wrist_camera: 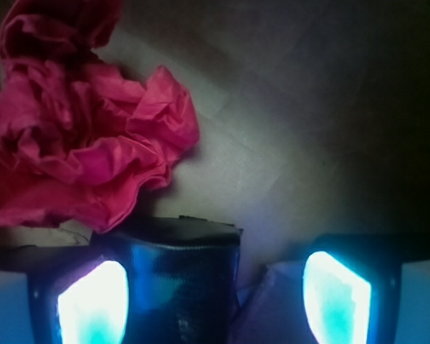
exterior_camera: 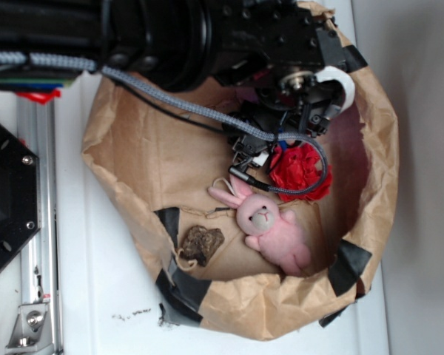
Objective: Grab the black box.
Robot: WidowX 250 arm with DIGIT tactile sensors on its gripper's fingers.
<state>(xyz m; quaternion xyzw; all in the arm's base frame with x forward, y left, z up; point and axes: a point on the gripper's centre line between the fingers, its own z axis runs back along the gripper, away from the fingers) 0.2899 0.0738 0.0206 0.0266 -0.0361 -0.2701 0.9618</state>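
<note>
In the wrist view the black box (wrist_camera: 183,279), glossy and wrinkly, sits on the bag floor between my jaws. It lies right beside the left glowing pad (wrist_camera: 93,301), and a wide gap separates it from the right pad (wrist_camera: 337,294). My gripper (wrist_camera: 215,287) is open around it. In the exterior view the gripper (exterior_camera: 260,151) is lowered inside the brown paper bag (exterior_camera: 133,163), just left of the red paper ball (exterior_camera: 302,168), and it hides the box.
The red paper ball (wrist_camera: 79,143) lies just beyond the box. A pale purple scrap (wrist_camera: 272,312) lies between the box and the right pad. A pink bunny (exterior_camera: 270,225) and a brown lumpy piece (exterior_camera: 201,244) lie nearer the bag's front wall.
</note>
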